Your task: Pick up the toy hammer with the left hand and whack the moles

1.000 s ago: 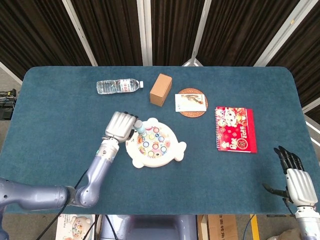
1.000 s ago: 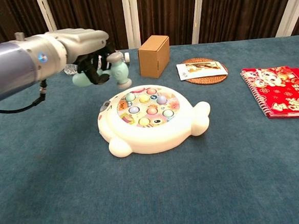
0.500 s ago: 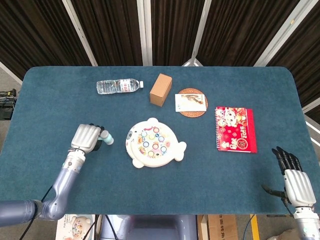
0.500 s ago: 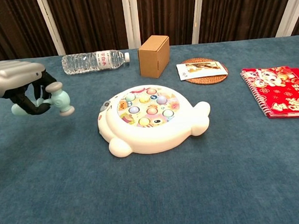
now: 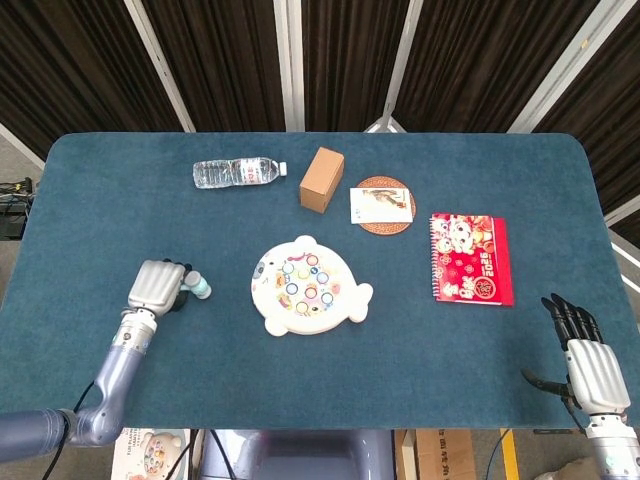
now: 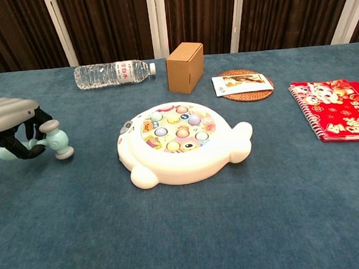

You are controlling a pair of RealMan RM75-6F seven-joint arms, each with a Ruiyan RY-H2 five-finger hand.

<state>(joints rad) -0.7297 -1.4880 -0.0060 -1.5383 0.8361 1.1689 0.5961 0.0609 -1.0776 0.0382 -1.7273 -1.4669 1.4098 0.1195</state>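
My left hand (image 5: 155, 285) (image 6: 11, 121) grips the pale teal toy hammer (image 6: 55, 141) by its handle, well left of the game and low over the cloth. The hammer's head (image 5: 199, 288) points toward the white whack-a-mole board (image 5: 308, 297) (image 6: 180, 140), whose round top carries several coloured moles. A wide gap of cloth separates hammer and board. My right hand (image 5: 590, 358) hangs off the table's front right corner, fingers spread, holding nothing. The chest view does not show it.
A water bottle (image 5: 237, 173) lies at the back left, a brown cardboard box (image 5: 321, 179) stands behind the board, a round coaster with a card (image 5: 382, 205) sits beside it, and a red spiral notebook (image 5: 471, 258) lies to the right.
My left hand has carried the hammer away from the board, leftward and down toward the cloth. The right hand has barely moved.
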